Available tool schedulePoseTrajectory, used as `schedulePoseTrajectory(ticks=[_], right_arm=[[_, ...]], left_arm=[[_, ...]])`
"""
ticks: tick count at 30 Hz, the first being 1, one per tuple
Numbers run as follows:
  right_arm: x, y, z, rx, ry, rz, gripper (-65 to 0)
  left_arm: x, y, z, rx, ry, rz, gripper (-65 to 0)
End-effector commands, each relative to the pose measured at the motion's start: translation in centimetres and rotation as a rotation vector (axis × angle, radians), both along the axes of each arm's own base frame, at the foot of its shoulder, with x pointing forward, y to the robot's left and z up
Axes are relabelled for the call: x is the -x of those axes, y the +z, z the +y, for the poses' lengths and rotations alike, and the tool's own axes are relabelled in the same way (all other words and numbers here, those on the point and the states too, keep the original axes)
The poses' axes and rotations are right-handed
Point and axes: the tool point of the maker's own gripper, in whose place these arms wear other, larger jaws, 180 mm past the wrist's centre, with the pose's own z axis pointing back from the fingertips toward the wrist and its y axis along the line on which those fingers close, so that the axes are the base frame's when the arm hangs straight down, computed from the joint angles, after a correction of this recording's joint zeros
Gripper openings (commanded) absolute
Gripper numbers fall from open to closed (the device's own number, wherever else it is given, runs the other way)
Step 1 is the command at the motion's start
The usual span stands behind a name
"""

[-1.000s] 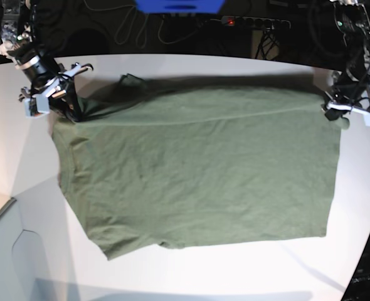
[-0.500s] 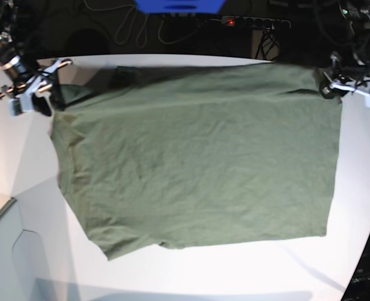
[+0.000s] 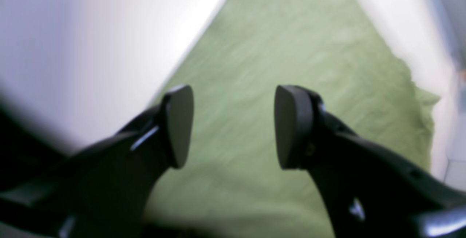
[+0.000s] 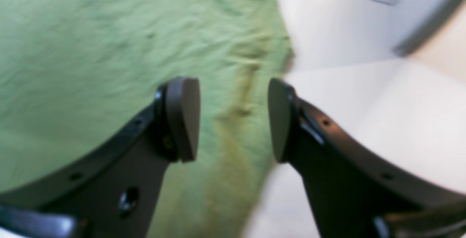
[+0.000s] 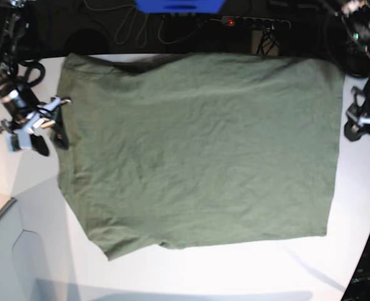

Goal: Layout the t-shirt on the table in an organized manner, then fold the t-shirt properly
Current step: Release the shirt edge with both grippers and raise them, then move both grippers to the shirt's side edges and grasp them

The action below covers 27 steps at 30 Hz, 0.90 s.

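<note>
Both claws have let go since the earlier frames: we saw them pinching the far corners, and now the far edge of the shirt (image 5: 197,150) has been pulled out to the back of the table (image 5: 191,276) and dropped there.

Nearest us, the front hem lies on bare white tabletop, a bit skewed, lower on the base view's left. Shirt covers most of the middle of the table, spread out in one broad sheet with fine wrinkles only. Its far edge reaches the table's back rim.

Right gripper (image 4: 234,119) has its jaws parted with nothing between the pads; under it we see the hem edge and white table beside it. In the base view it sits just off the cloth's left edge (image 5: 37,132).

Left gripper (image 3: 233,127) is also parted and empty, hanging over green cloth near an edge. In the base view it is at the far right, just beside the shirt (image 5: 360,122).

We judge the cloth light, soft and limp: it will sag and drag, not hold shape, so slow moves. Best to pinch at corners or a hem edge, both claws together, to keep the sheet taut for the fold. We cannot tell collar or sleeves clearly here.
</note>
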Motion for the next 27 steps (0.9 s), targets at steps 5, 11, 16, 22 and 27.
schedulePoseTrajectory(ticks=[5, 11, 16, 22, 27], right_arm=[[-3.3, -1.0, 2.0, -0.013, 0.072, 0.052, -47.2], [-4.9, -3.8, 3.8, -0.046, 0.119, 0.143, -65.0], [-5.1, -6.1, 5.0, 0.028, 0.165, 0.206, -65.0], [-5.7, -8.9, 6.6, 0.092, 0.181, 0.281, -65.0], [-7.4, -10.4, 6.5, 0.091, 0.177, 0.325, -65.0]], left_arm=[[-3.6, -5.5, -1.2, 0.082, -0.022, 0.146, -30.8], [-4.4, -9.6, -1.4, 0.086, 0.027, 0.205, -41.9], [-4.2, -11.6, -1.6, 0.091, 0.049, 0.217, -65.0], [-6.5, -13.3, -4.0, 0.003, -0.071, 0.224, -65.0], [-9.9, -12.9, -4.6, -0.057, -0.107, 0.163, -65.0]])
